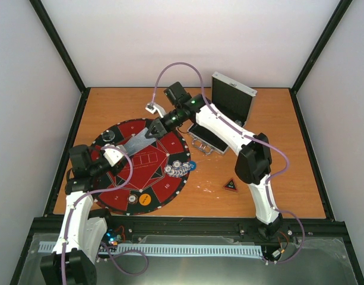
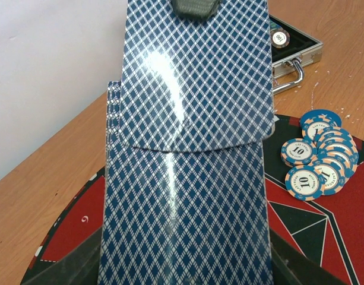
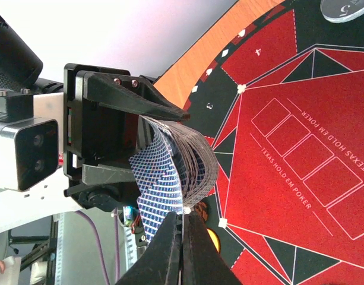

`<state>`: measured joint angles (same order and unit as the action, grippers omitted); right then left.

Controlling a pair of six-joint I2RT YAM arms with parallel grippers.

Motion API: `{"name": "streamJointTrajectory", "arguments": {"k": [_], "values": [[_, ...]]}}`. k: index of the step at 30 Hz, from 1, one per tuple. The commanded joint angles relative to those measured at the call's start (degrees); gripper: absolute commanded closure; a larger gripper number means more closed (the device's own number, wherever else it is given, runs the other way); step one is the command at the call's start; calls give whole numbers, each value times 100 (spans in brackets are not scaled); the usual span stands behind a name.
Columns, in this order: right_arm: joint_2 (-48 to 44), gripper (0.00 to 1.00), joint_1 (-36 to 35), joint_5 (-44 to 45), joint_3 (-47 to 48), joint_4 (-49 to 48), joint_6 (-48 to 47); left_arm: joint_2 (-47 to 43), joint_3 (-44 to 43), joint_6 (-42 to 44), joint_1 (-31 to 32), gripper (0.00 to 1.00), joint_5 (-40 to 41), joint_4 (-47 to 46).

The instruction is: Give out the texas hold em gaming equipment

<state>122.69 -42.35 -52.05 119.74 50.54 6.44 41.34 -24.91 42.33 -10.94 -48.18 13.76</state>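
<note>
- The deck of cards [image 2: 182, 225] is being clamped by the left gripper [image 1: 117, 155], its jaws closed on the near end of the deck, above the left half of the round mat [image 1: 153, 179].
- The top card [image 2: 196, 77] is being pinched by the right gripper [image 3: 183, 228]; its fingertips are being pressed together on the card's far edge.
- The top card is being held partly slid off the deck, still overlapping it; both are patterned back up.
- In the right wrist view the cards are being bent into a curved fan between the left gripper's black fingers.
- The poker chips [image 2: 318, 157] are being left in an overlapping spread on the right part of the mat, well apart from both grippers.
- The triangle marker [image 1: 230, 186] is being left on the bare table [image 1: 282, 154], right of the mat.
- A yellow disc [image 1: 144, 199] is being left on the mat's near edge, and a clear disc [image 1: 108, 136] on its far-left rim.
- The case [image 1: 232, 104] is being kept open at the far side of the table, lid upright, just behind the right arm.
</note>
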Motion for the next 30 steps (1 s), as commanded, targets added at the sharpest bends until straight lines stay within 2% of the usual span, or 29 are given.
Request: {"name": "streamJointTrajectory", "arguments": {"k": [1,17,21,27,30], "values": [[-329,97,42,99,232,210,-184,-22,-92,-52,-43,57,-104,-139],[-930,97,223,-191,357,228,-457,-46,-67,-276,-40,56,-132,-193],[-1217,97,366,25,220,473,-601,-64,-58,-306,-42,56,-106,-228],[-2061,97,435,805,-1020,953,-949,-56,-21,-325,-37,56,-112,-312],[-2568,97,427,725,-2055,736,-918,-56,-22,-314,-33,57,-112,-315]]}}
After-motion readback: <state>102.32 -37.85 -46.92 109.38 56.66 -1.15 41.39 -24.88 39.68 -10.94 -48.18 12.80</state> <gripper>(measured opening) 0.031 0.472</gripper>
